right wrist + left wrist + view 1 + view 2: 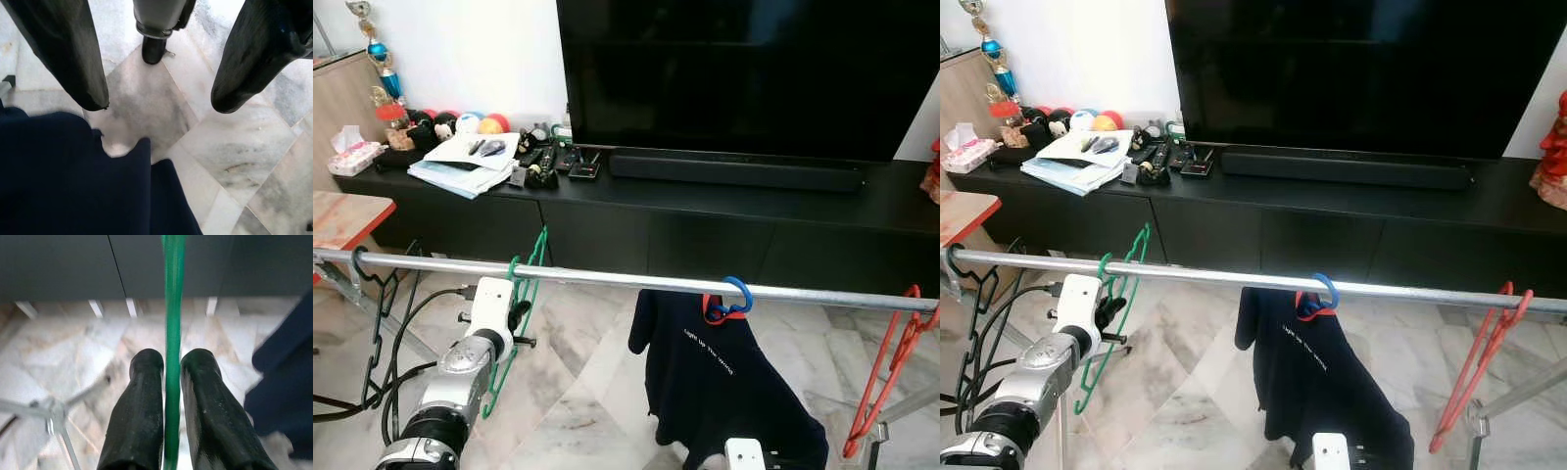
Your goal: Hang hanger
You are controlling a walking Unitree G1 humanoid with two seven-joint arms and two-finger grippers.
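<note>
A silver rail (607, 279) runs across the room in front of the low black TV cabinet (705, 225), and four hangers sit on it: a black hanger (374, 294) at the robot's far left, a green hanger (514, 323) next along, a blue hanger (734, 299) near the middle carrying a dark navy T-shirt (720, 377) with small white lettering, and a red hanger (891, 367) at the far right. The green hanger's hook is over the rail, and the left gripper (166, 377) is clamped on it just below, the two black fingers (137, 411) pressed against either side of the thin green bar in the wrist view. The right gripper (156, 93) hangs low by the hem of the T-shirt with its fingers spread wide over the marble floor (234, 161). On the cabinet top, to the left of the big television (744, 73) and the long soundbar (734, 171), lies a stack of papers (465, 162), a few remote controls (558, 157), a row of coloured balls (470, 122) against the wall, and an open box of tissues (354, 155) with one tissue sticking up from it. A trophy (380, 59) stands behind it.
</note>
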